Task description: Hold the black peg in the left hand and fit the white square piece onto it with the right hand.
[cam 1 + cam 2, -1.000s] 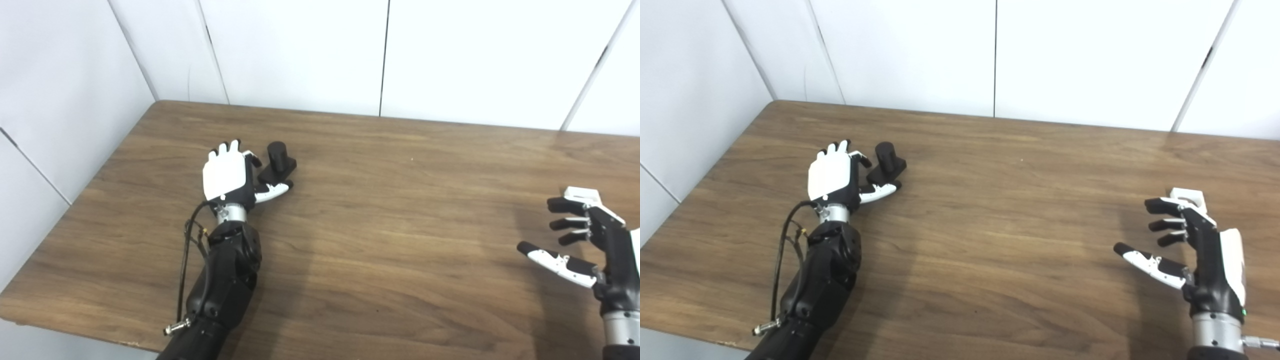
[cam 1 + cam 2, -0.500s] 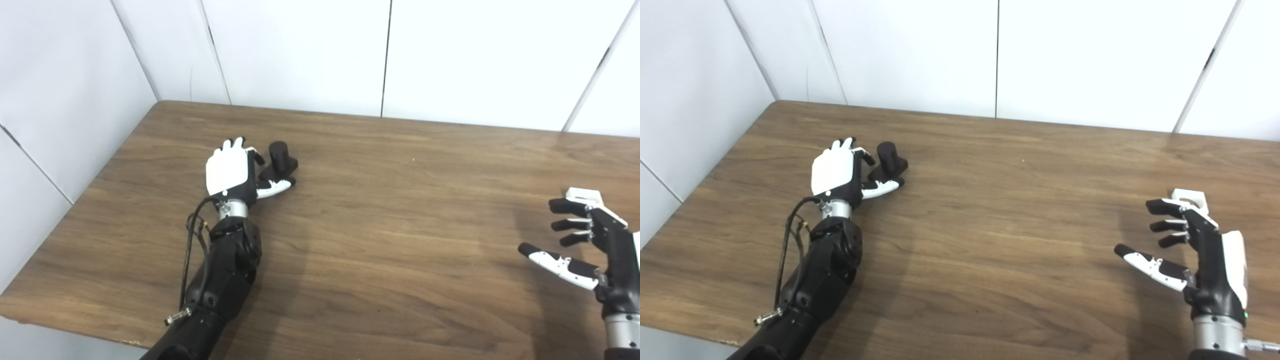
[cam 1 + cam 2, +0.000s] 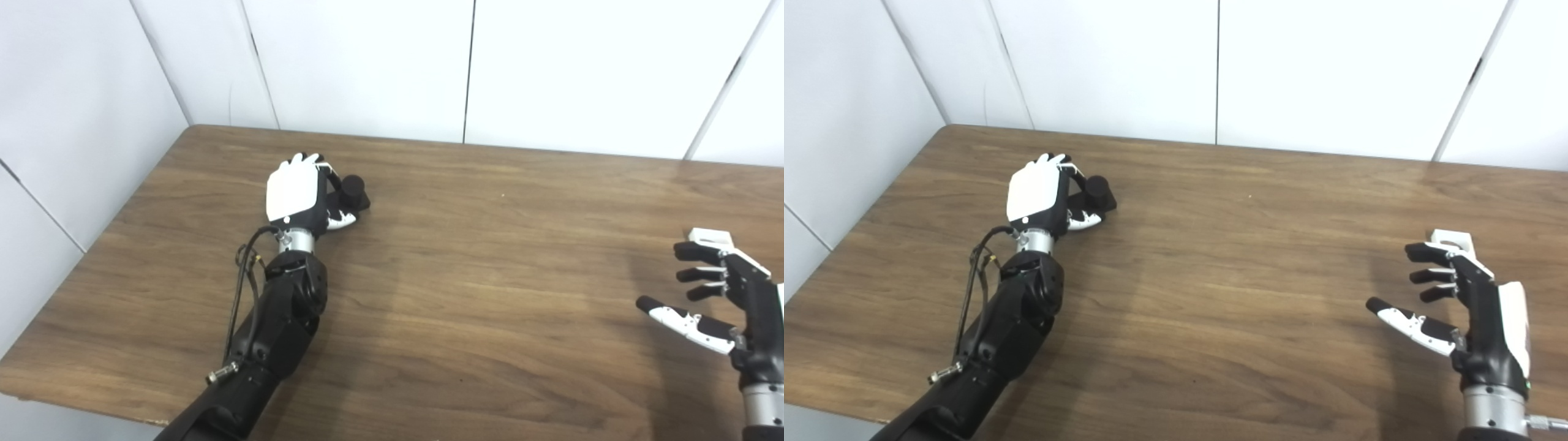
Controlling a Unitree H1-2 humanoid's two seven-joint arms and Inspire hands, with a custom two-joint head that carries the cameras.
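Observation:
The black peg (image 3: 353, 187) with its square base is tipped towards me at the back left of the wooden table (image 3: 490, 275). My left hand (image 3: 300, 195) is against its left side, fingers curled over the base and thumb (image 3: 340, 219) under its near edge, closing on it. The peg looks slightly tilted. The white square piece (image 3: 1453, 238) lies on the table at the far right. My right hand (image 3: 1464, 306) is open just in front of it, fingers spread, holding nothing. The hand's dark fingers hide the piece's near edge.
White wall panels (image 3: 367, 61) close off the table at the back and the left. The table's front edge (image 3: 92, 410) runs along the bottom left. Bare wood lies between the two hands.
My left hand has moved forward and right onto the peg and its fingers and thumb have curled around the base. The right hand has barely moved.

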